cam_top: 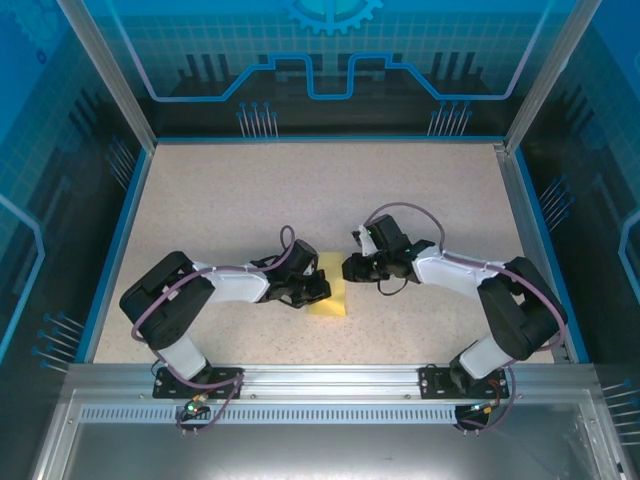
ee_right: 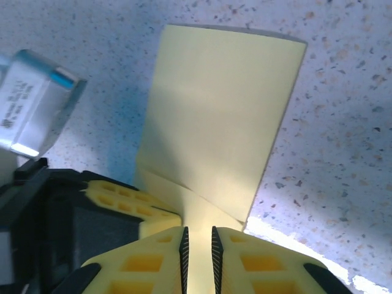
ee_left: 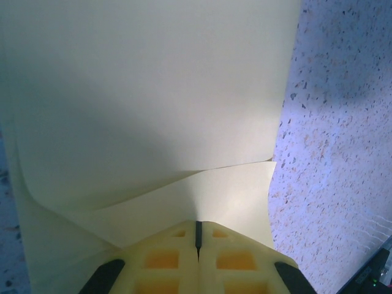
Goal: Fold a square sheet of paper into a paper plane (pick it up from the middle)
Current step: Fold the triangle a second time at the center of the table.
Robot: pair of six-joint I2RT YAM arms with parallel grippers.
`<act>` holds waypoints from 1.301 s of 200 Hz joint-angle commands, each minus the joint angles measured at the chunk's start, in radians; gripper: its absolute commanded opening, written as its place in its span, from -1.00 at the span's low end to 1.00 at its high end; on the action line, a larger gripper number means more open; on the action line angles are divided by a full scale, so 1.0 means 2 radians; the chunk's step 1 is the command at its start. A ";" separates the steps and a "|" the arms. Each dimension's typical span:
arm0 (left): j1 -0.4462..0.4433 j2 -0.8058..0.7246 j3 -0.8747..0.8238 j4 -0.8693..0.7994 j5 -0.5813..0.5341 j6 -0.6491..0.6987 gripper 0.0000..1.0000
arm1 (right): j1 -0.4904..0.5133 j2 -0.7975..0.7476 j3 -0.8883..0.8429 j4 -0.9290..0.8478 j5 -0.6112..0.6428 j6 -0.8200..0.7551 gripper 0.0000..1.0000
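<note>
- Left gripper (ee_left: 197, 226): fingers pressed together with no gap. The paper's (ee_left: 153, 92) near edge runs right into the seam between them, so I read it as pinched there.
- Paper: it sits low on the table (ee_right: 343, 122), between the two grippers and near the front edge. It's a doubled yellow sheet with an overlapping layer and a slanted edge close to the left fingertips. In the left wrist view its left side curls up off the surface.
- Right gripper (ee_right: 199, 236): fingers stand slightly apart with a narrow slot, and yellow paper shows through it. That slot looks wider than a thin sheet, so I'd call it loose, not clamped.
- Risk one: with the right side loose, only one pinch holds the fold. The top layer could spring up, and the crease could go soft or crooked.
- Risk two: the right fingertips hover above the paper near its right edge. If they come down at an angle, a pad could snag the sheet and drag it out of the left grip.
- Risk three: the curled left side could slide under the left fingers and crumple if that arm presses down.
</note>
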 commanded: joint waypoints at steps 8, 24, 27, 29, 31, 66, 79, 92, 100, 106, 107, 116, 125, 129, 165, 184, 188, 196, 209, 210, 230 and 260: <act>-0.005 0.012 0.003 -0.042 -0.010 0.004 -0.93 | 0.031 -0.003 -0.009 -0.033 0.000 0.010 -0.70; -0.005 0.012 0.002 -0.044 -0.011 0.002 -0.93 | 0.042 -0.005 -0.018 -0.032 -0.011 0.015 -0.73; -0.005 0.011 0.003 -0.044 -0.011 0.002 -0.93 | 0.045 -0.005 -0.020 -0.032 -0.014 0.016 -0.73; -0.005 0.012 0.002 -0.044 -0.011 0.002 -0.93 | 0.046 -0.006 -0.021 -0.031 -0.015 0.017 -0.74; -0.005 0.012 0.001 -0.044 -0.011 0.001 -0.93 | 0.047 -0.006 -0.023 -0.030 -0.016 0.018 -0.74; -0.005 0.011 0.001 -0.044 -0.013 -0.002 -0.93 | 0.073 -0.017 -0.045 -0.029 -0.026 0.029 -0.75; -0.005 0.011 0.000 -0.044 -0.013 -0.004 -0.93 | 0.080 -0.019 -0.049 -0.031 -0.025 0.031 -0.75; -0.005 0.010 -0.001 -0.043 -0.015 -0.005 -0.93 | 0.087 -0.017 -0.051 -0.032 -0.022 0.032 -0.75; -0.006 0.010 0.000 -0.043 -0.015 -0.005 -0.93 | 0.089 -0.015 -0.052 -0.032 -0.020 0.033 -0.75; -0.006 0.010 -0.001 -0.043 -0.015 -0.005 -0.93 | 0.089 -0.012 -0.052 -0.033 -0.018 0.033 -0.75; -0.006 0.010 -0.001 -0.042 -0.015 -0.005 -0.93 | 0.090 -0.012 -0.052 -0.032 -0.017 0.033 -0.75; -0.006 0.010 -0.001 -0.042 -0.015 -0.006 -0.94 | 0.091 -0.008 -0.052 -0.031 -0.015 0.034 -0.75; -0.006 0.010 -0.002 -0.043 -0.016 -0.006 -0.94 | 0.092 -0.004 -0.051 -0.031 -0.013 0.034 -0.75; -0.006 0.010 -0.001 -0.044 -0.016 -0.007 -0.93 | 0.092 -0.002 -0.051 -0.031 -0.011 0.034 -0.76; -0.006 0.010 -0.003 -0.045 -0.019 -0.009 -0.94 | 0.094 0.009 -0.052 -0.036 -0.003 0.034 -0.76; -0.006 0.009 -0.002 -0.046 -0.021 -0.011 -0.94 | 0.094 0.007 -0.054 -0.045 0.003 0.031 -0.76; -0.006 0.009 -0.002 -0.046 -0.022 -0.011 -0.94 | 0.095 0.007 -0.054 -0.047 0.003 0.031 -0.76; -0.005 0.009 -0.002 -0.047 -0.022 -0.011 -0.94 | 0.095 0.006 -0.055 -0.050 0.005 0.030 -0.76; -0.006 0.010 -0.001 -0.047 -0.023 -0.011 -0.94 | 0.095 0.005 -0.056 -0.053 0.005 0.030 -0.76; -0.006 0.010 -0.001 -0.047 -0.023 -0.011 -0.94 | 0.096 0.005 -0.056 -0.053 0.005 0.029 -0.76; -0.006 0.011 -0.001 -0.047 -0.022 -0.013 -0.94 | 0.097 0.005 -0.058 -0.054 0.003 0.030 -0.76; -0.006 0.012 0.000 -0.048 -0.023 -0.012 -0.95 | 0.098 0.007 -0.058 -0.053 -0.003 0.028 -0.77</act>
